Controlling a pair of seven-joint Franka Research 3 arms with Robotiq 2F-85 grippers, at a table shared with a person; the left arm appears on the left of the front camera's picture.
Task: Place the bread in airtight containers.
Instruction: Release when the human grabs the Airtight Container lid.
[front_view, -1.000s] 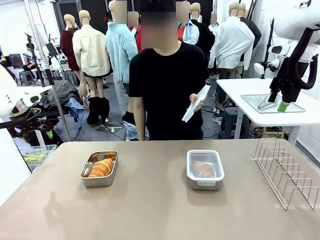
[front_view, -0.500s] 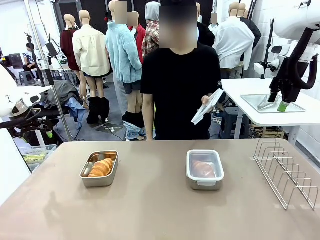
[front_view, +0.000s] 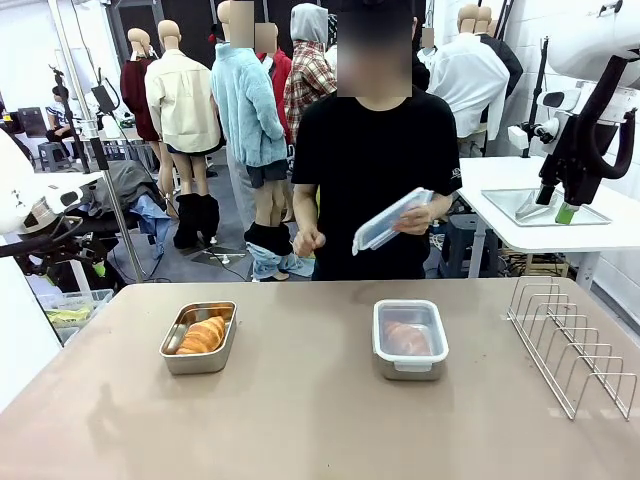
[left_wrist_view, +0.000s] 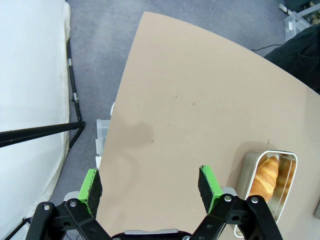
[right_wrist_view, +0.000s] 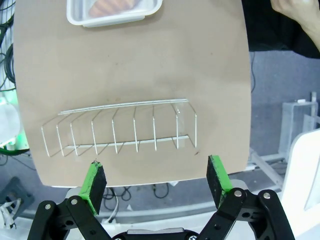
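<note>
Both our end effectors hang open and empty; beyond the left end effector, to its right, the uncovered tin holds a croissant, likely soft and flaky, best pinched gently mid-body.

Golden-brown croissant, beige table

tan table: open tin, lidded tin, wire rack.
</note>
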